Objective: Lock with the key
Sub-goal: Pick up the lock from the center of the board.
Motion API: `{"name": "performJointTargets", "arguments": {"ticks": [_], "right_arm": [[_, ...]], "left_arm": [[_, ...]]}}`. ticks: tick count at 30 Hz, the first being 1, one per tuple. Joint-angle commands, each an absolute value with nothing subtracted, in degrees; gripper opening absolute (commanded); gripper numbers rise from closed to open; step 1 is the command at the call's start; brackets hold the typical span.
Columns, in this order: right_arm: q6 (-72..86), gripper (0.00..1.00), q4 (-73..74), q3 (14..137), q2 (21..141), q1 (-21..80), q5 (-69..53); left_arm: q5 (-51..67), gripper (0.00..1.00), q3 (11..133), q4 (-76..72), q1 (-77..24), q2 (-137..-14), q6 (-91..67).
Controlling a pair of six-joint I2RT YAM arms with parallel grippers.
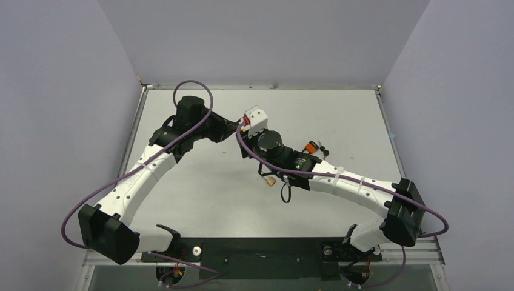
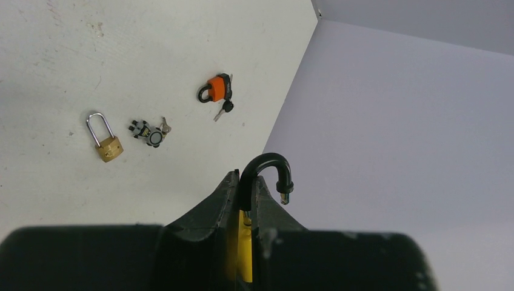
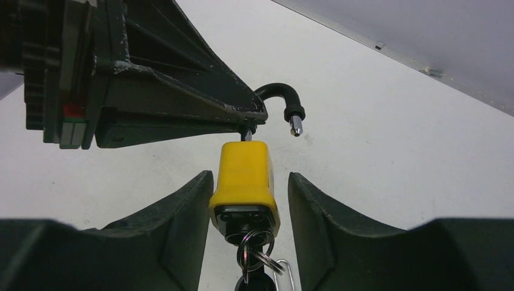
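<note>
- Left gripper [image 2: 245, 182] pinches the black shackle [image 3: 280, 92] of the yellow padlock [image 3: 244, 176], whose body is mostly hidden from its own camera.
- Right gripper [image 3: 250, 177] stands wide, fingers flanking the body without touching.
- Keyhole holds the key [image 3: 250, 237], its head cut off by the frame edge.

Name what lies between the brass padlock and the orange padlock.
A small key bunch lies between brass padlock and orange padlock, touching neither; left wrist view shows it.

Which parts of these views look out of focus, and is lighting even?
Left wrist: the left gripper blurs dark near the lens, the brass lock is sharp. Right wrist: the right gripper is soft at its base, the padlock crisp. Top external: even light, no glare.
</note>
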State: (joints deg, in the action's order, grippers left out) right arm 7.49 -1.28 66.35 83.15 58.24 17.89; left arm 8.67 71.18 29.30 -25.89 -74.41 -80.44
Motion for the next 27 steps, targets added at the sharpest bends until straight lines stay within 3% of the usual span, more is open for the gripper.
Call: {"name": "performJointTargets", "arguments": {"ticks": [1,4,9,11,16,19,27], "right_arm": [[8.0,0.4,-4.0,68.4,83.1,58.7,19.9],[8.3,0.36,-4.0,67.7,82.4,58.7,20.0],[9.0,0.4,-4.3,65.9,80.8,58.7,20.1],[9.4,0.33,-4.4,65.2,80.1,58.6,20.1],[10.2,0.0,-3.1,65.8,78.5,58.5,20.3],[10.6,0.0,-1.9,66.3,77.3,58.5,20.5],[12.4,0.0,2.1,66.2,72.9,57.8,20.7]], "left_arm": [[10.2,0.0,74.1,24.5,-26.0,-71.5,-81.7],[10.2,0.0,73.3,24.3,-26.0,-71.0,-81.9],[10.3,0.0,72.8,23.5,-26.0,-71.0,-82.1],[10.8,0.0,72.8,22.9,-26.1,-71.1,-82.2],[12.4,0.0,72.3,20.9,-26.3,-70.8,-81.6],[14.4,0.0,71.2,19.5,-26.4,-70.6,-80.4],[16.9,0.28,65.6,14.5,-26.5,-67.7,-76.0]]}}
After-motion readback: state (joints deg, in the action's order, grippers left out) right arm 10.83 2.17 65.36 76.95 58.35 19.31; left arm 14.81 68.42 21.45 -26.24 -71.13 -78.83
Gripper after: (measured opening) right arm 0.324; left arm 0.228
